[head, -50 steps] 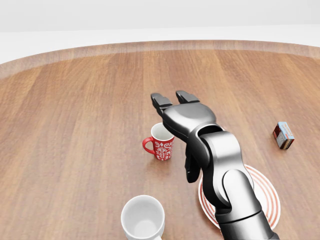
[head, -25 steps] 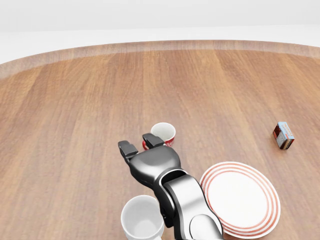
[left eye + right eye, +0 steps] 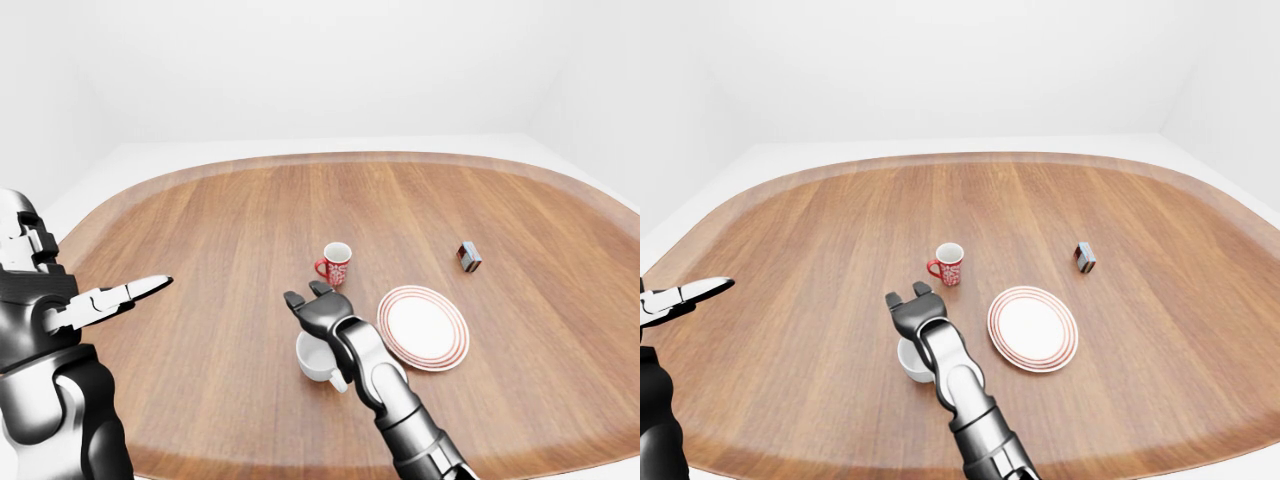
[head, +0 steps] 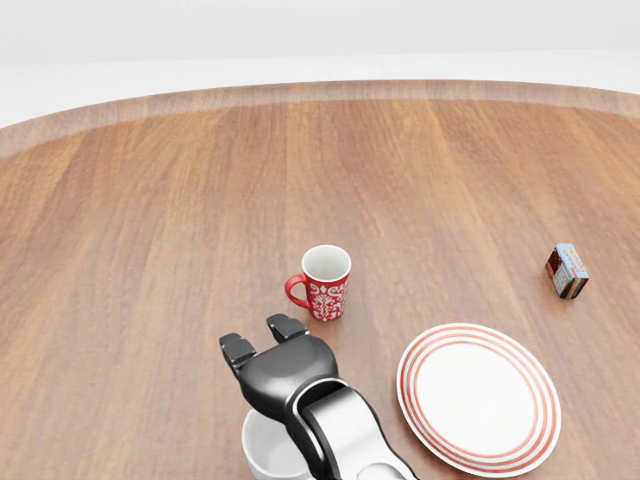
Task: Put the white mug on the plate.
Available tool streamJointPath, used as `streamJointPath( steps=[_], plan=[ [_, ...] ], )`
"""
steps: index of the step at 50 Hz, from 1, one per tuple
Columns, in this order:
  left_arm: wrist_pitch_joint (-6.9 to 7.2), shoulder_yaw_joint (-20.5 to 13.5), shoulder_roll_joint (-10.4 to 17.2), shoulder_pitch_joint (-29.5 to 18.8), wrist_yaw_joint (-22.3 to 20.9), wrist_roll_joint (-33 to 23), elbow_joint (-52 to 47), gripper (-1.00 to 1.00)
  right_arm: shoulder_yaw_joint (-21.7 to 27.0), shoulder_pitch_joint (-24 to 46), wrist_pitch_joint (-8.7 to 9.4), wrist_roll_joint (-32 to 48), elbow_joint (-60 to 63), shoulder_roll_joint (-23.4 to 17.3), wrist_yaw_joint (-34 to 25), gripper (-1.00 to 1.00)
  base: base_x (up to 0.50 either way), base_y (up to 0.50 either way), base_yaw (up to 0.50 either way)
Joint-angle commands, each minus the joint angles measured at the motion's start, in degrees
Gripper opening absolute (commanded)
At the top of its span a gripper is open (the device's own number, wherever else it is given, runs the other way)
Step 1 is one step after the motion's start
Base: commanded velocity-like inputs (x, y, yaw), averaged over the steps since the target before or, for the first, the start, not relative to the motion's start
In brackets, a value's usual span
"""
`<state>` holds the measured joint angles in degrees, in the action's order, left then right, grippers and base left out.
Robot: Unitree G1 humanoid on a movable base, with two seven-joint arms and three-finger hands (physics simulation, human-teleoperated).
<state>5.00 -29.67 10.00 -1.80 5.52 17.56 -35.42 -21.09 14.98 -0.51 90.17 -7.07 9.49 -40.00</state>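
Note:
The white mug [image 4: 262, 450] stands upright at the bottom of the head view, mostly hidden under my right hand; it also shows in the left-eye view [image 3: 311, 363]. The white plate with red rings [image 4: 478, 396] lies to its right, bare. My right hand [image 4: 258, 337] hovers over the white mug's rim with fingers extended and open, holding nothing. My left hand [image 3: 128, 292] is raised at the far left of the left-eye view, fingers stretched out, empty.
A red patterned mug [image 4: 322, 282] stands just above my right hand in the head view. A small box [image 4: 567, 271] lies at the right. The round wooden table [image 4: 150, 220] has its rim along the top of the view.
My right hand has swept left and down in the head view, from over the red mug and plate to over the white mug. The plate is now uncovered.

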Motion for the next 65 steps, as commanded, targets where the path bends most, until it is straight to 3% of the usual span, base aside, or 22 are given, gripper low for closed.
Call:
streamJointPath(
  steps=[1, 25, 49, 65],
  plan=[
    [0.0, 0.0, 0.1, 0.0, 0.0, 0.1, 0.2, 1.0, 0.2, 0.8, 0.5, 1.3, -6.3, 0.4, 0.0, 1.0, 0.0, 0.0, 0.0],
    [0.0, 0.1, -0.1, 0.0, 0.0, 0.1, -0.2, 1.0, 3.6, 10.5, 3.89, -0.2, -19.8, 1.7, 0.0, 1.0, 0.0, 0.0, 0.0],
    [0.0, 0.8, -0.6, 0.5, -0.3, -0.4, 0.4, 1.0, 3.0, 13.4, 5.44, -0.6, -27.1, 4.8, 0.0, 1.0, 0.0, 0.0, 0.0],
    [0.0, 0.9, -0.6, 0.4, -0.4, -0.5, 0.8, 1.0, 4.0, 16.8, 5.51, -2.3, -33.4, 4.7, 0.0, 1.0, 0.0, 0.0, 0.0]
  ],
)
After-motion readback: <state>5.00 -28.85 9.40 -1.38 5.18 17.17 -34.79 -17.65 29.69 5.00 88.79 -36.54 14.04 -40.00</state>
